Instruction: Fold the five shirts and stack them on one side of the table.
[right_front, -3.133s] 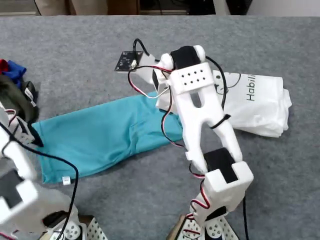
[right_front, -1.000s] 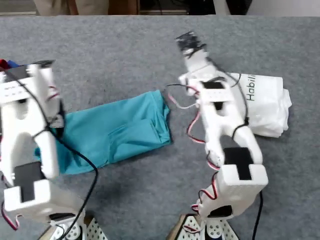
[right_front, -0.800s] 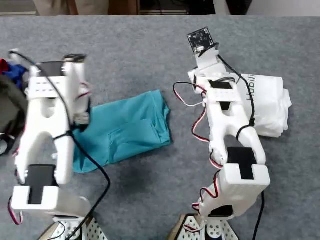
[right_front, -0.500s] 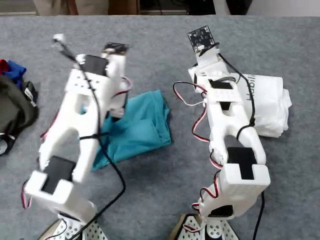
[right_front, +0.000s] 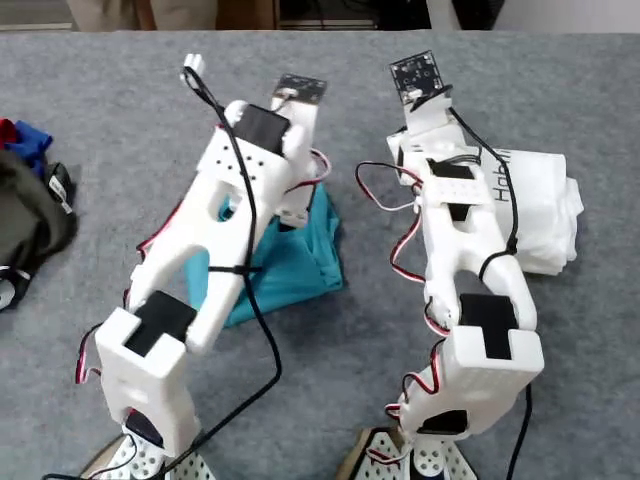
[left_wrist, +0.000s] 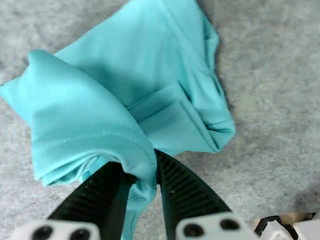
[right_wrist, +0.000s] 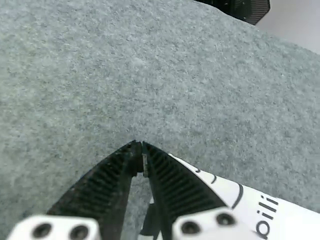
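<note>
A teal shirt (right_front: 300, 262) lies in the middle of the grey table, partly doubled over on itself. My left gripper (left_wrist: 145, 167) is shut on a raised fold of the teal shirt (left_wrist: 90, 125), holding it above the flat part (left_wrist: 170, 75). In the high view the left arm (right_front: 235, 190) stretches over the shirt's left part. My right gripper (right_wrist: 140, 151) is shut with nothing in it, above bare table beside a folded white shirt (right_wrist: 235, 200). The white shirt (right_front: 540, 205) lies at the right, partly under the right arm (right_front: 455, 215).
A heap of dark clothing (right_front: 28, 215) with red and blue cloth (right_front: 18, 137) sits at the table's left edge. Bare grey table (right_front: 130, 110) stretches along the back and at the front between the arms' bases.
My left arm has swung from the far left to the right, carrying the teal shirt's left end over its right part. The right arm drew back from the teal shirt to the white one.
</note>
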